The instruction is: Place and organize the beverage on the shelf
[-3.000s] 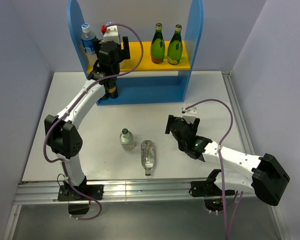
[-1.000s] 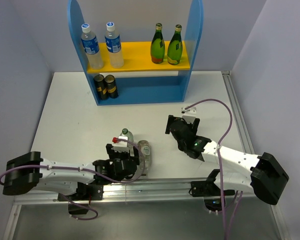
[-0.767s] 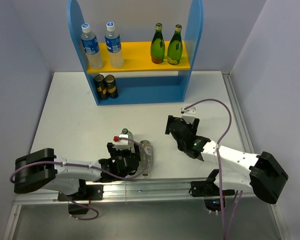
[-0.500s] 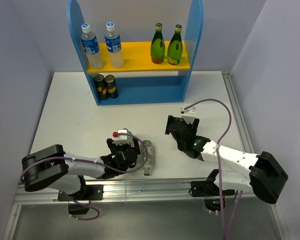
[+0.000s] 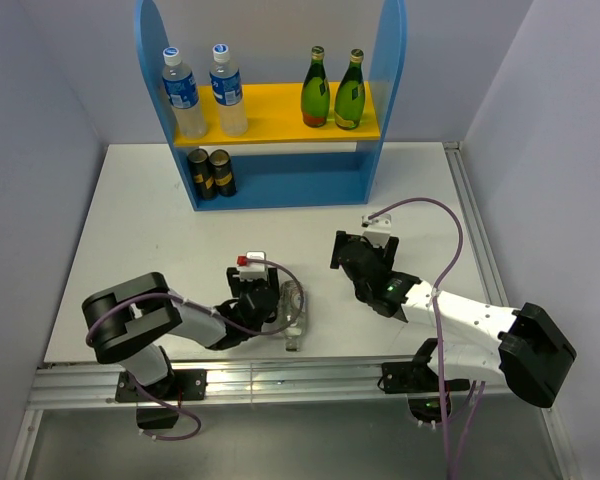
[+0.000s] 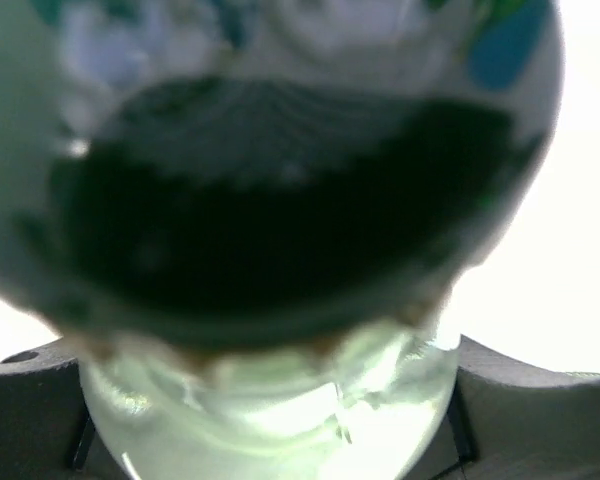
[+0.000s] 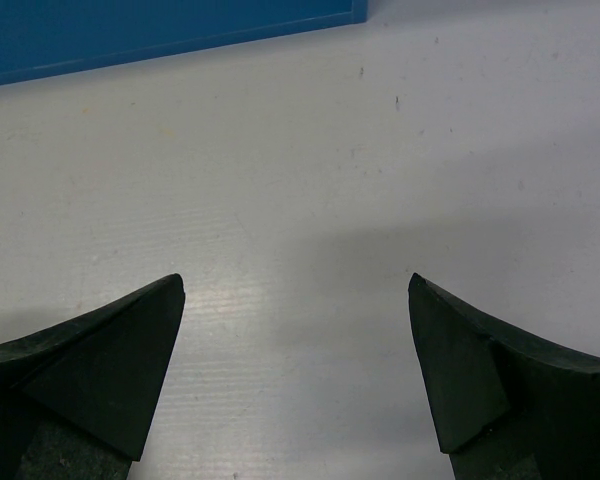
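Since a second ago the left gripper has swung in and narrowed onto the short clear bottle, fingers against both sides. It stands upright, long axis vertical, near the front edge of the white table; its twin lies beside it, neck toward the arms. Right gripper hangs spread wide over the tabletop, pale walls around

White table, blue shelf, lying bottle

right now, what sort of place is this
Probably a robotics lab cell staged as a mock shop: left arm and right arm bolted by a white table, and a small shelf stocked with bottles.
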